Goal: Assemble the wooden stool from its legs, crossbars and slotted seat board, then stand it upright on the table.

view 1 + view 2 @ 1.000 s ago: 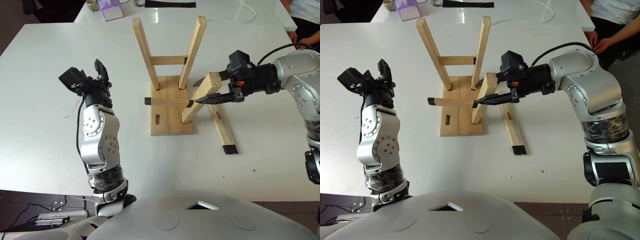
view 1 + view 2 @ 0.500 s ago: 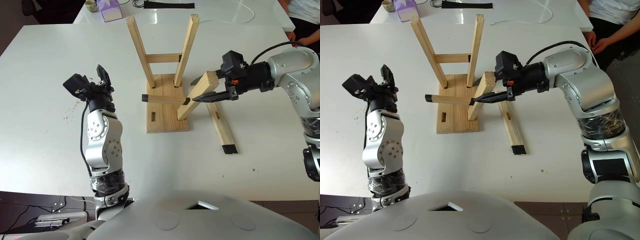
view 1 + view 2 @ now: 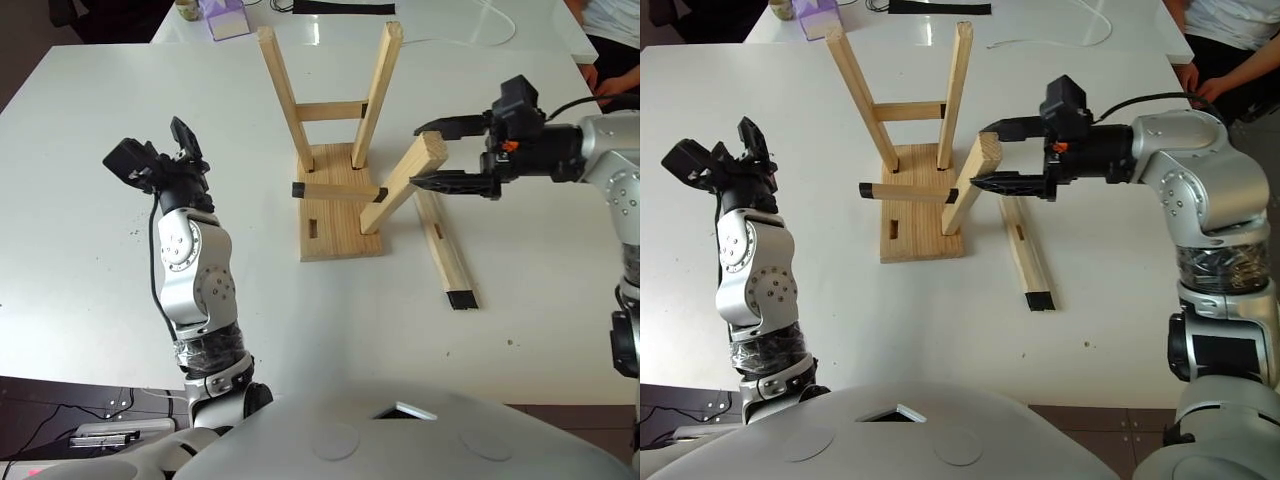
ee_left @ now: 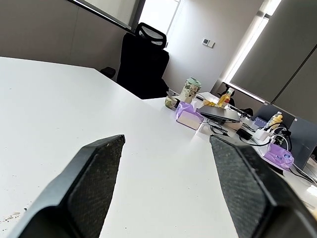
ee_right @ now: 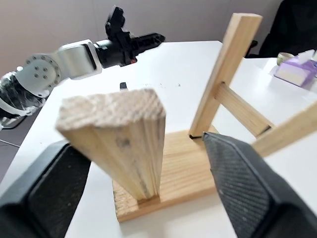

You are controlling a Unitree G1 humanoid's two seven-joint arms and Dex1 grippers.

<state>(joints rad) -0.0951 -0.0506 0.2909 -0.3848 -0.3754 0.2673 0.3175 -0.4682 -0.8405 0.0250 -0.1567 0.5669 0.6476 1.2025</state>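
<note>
Right now, nearest the robot, a loose leg [image 3: 446, 255] is seen lying flat on the table [image 3: 90, 280], just beside the right edge of the seat board [image 3: 345, 240], which is laid flat with its near-left slot [image 3: 314, 228] unfilled. A tilted leg [image 3: 400, 185] stands at the board's near-right corner, foot in the slot, with a crossbar [image 3: 335, 190] sticking out from it to the left over the board. Its top end is bracketed by the right gripper [image 3: 420, 155], fingers spread, not clamped on it. The left gripper [image 3: 187, 148] is held raised well to the left, fingers apart, nothing carried. Farthest, two far legs [image 3: 285, 100] joined by a far crossbar [image 3: 332, 110] are stood in the far slots. The step in hand is judged to be seating the third leg, all but done. Next, that leg should be left standing and the loose leg taken up by the right gripper, then mated to the crossbar's free end and the empty slot
</note>
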